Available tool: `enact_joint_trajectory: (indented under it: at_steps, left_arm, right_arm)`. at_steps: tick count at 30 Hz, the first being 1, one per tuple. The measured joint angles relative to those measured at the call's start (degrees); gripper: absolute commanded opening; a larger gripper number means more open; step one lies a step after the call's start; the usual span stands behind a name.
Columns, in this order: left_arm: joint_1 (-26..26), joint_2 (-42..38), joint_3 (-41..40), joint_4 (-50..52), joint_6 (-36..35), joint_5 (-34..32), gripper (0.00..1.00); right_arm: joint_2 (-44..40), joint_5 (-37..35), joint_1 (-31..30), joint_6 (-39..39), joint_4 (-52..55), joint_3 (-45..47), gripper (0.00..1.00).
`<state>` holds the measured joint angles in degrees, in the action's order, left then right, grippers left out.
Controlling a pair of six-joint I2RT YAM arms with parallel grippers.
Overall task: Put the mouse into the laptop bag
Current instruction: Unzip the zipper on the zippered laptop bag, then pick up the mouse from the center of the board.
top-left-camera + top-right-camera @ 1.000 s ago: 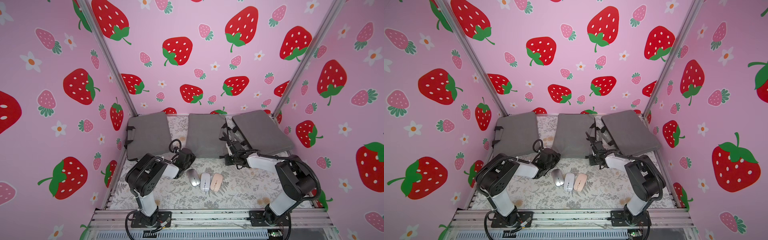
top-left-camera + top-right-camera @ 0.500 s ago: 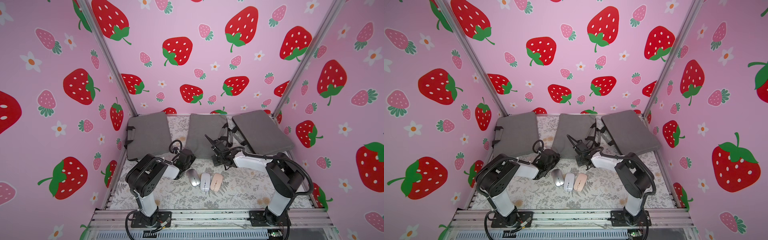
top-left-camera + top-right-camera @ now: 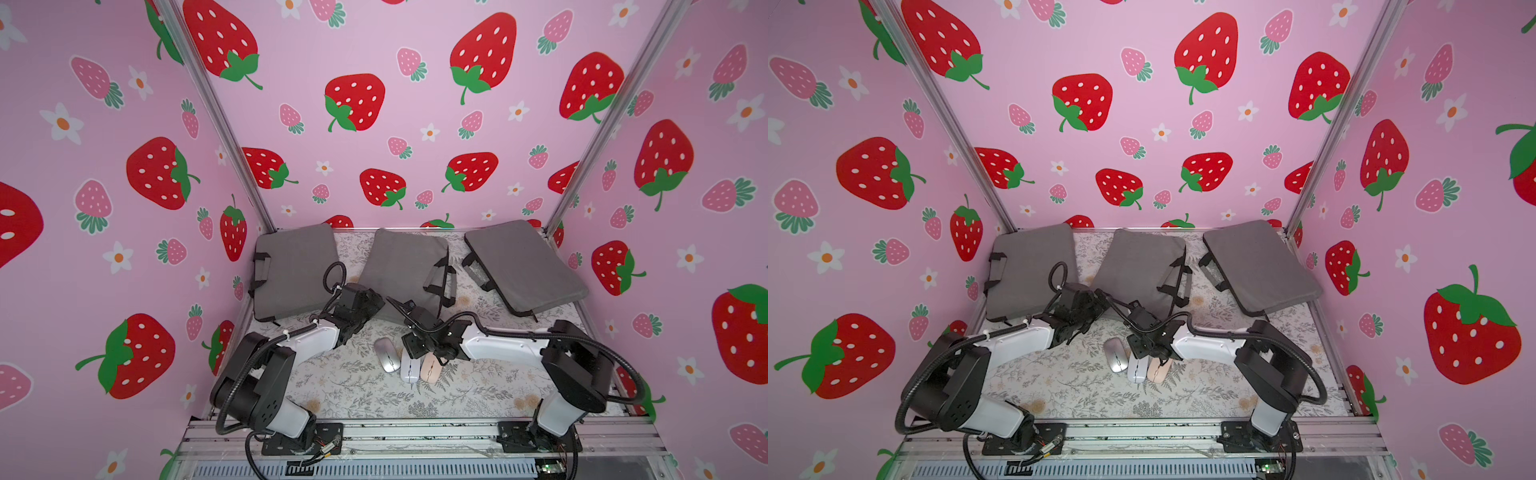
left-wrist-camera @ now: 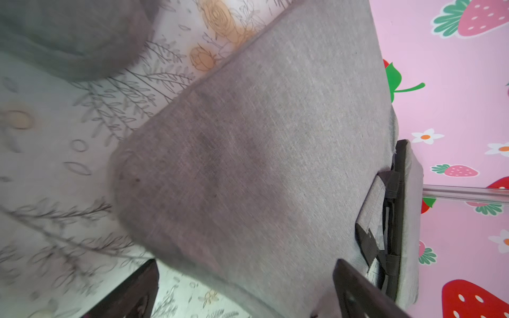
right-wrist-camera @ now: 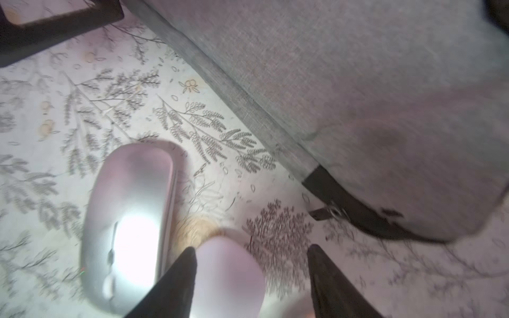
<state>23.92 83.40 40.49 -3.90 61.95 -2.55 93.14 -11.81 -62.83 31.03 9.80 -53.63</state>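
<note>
Right hand (image 5: 250, 247) hung open over the white mouse (image 3: 409, 372), silver mouse (image 3: 386, 355) at its 9 o'clock, pink mouse (image 3: 430, 370) at 3. Left hand (image 4: 245, 261) was open too, by the middle bag (image 3: 403, 266).

Top pair: high, front, facing down, share whole cell. Wrists: close over tablecloth (image 5: 41, 124).

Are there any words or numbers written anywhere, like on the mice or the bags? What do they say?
None can be read.
The silver mouse, white mouse and pink mouse show no lettering.
The left laptop bag, middle laptop bag and right laptop bag show no label.
The walls have only strawberry and flower pictures.
</note>
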Motion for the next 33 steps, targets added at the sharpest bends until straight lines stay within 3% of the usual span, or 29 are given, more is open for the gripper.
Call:
enact_joint_trajectory:
  at_steps: [3,6,11,13,16,21,25,33]
  left_arm:
    - [-0.15,-5.66,3.17,10.19,-2.25,-1.31,0.99]
    - [-0.15,-14.69,1.84,12.96,-4.31,-2.36,0.99]
    - [-0.15,-32.98,-12.15,7.54,-7.06,-2.16,1.0]
    - [-0.15,-37.9,-16.7,7.98,-7.43,-1.55,0.85]
    - [-0.13,-40.22,-18.25,9.27,-7.89,0.04,0.82]
    - [-0.13,-40.33,-16.0,14.62,-6.34,3.52,0.83]
    - [0.13,-39.93,-11.5,20.59,-3.02,7.67,0.87]
    - [0.35,-40.79,-6.32,31.41,1.57,12.85,0.87]
  right_arm:
    - [-9.62,-2.67,0.11,2.23,-0.9,6.08,0.87]
    - [-18.84,-5.25,0.24,4.28,-1.84,12.28,1.0]
    - [-30.62,-5.79,2.16,9.97,-1.88,21.79,0.99]
    - [-33.86,-3.69,3.93,12.74,-0.85,24.22,0.99]
    - [-36.41,-2.97,2.8,15.39,1.18,25.18,0.99]
    - [-33.88,-3.41,-2.69,19.89,3.06,23.98,0.99]
    - [-23.32,-4.9,-6.82,23.45,4.2,21.59,0.99]
    - [-10.29,-7.04,-7.67,25.07,6.99,13.75,1.0]
